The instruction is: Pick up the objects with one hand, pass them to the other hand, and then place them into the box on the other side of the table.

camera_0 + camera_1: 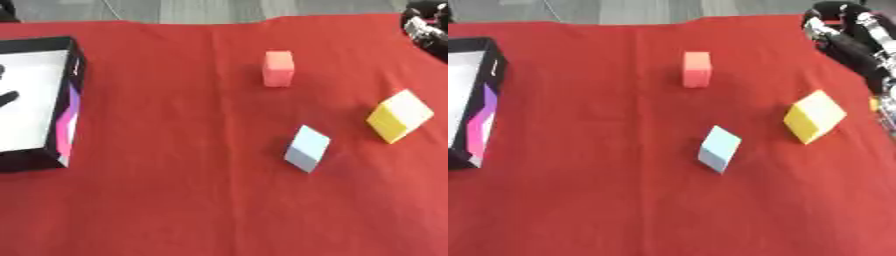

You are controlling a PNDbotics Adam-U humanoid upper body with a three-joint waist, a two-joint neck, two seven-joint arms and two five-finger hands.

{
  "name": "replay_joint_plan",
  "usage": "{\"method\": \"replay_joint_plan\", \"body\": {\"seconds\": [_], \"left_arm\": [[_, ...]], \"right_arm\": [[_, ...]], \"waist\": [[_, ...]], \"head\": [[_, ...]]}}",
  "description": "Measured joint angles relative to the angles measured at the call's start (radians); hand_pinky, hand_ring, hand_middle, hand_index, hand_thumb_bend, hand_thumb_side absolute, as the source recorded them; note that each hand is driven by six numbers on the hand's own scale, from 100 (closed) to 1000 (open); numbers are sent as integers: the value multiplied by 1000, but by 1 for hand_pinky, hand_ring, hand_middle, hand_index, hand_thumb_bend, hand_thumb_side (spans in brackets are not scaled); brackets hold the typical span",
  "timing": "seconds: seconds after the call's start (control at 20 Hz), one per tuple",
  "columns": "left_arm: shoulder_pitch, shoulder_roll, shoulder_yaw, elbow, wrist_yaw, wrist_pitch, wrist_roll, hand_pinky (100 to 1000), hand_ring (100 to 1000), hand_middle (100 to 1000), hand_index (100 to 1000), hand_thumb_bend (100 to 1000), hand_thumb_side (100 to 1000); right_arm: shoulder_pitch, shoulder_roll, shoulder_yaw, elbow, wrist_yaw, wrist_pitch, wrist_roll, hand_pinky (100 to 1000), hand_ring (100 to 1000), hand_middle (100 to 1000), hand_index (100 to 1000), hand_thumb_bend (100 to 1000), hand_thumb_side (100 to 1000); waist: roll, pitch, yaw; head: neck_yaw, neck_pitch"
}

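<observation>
**Three blocks wait on the cloth**

While the right hand (842,35) sits at two o'clock, its fingers are apart. On the red cloth (175,200), the pink block (278,68) lies at twelve, yellow block (399,116) at three, blue block (307,148) near centre. Box (66,107) at nine.

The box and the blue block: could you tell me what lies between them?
Only bare red cloth lies between box and blue block, in the left eye view.
</observation>
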Motion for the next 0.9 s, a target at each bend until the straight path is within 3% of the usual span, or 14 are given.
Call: {"method": "replay_joint_plan", "body": {"seconds": [0.5,0.7,0.9], "left_arm": [[2,0,0,0,-1,1,-1,795,928,717,675,158,903],[2,1,0,0,-1,1,-1,795,928,717,674,158,904],[2,5,0,0,-1,1,-1,795,928,717,674,158,904]], "right_arm": [[30,-165,-1,-15,-51,2,127,912,873,860,899,100,568],[53,-229,0,-19,-57,-29,192,938,902,886,917,100,468],[78,-282,9,-20,-33,-75,259,941,905,889,919,100,455]], "waist": [[-4,0,4],[-5,0,6],[-8,0,7]], "head": [[1,-4],[5,-7],[5,-10]]}}
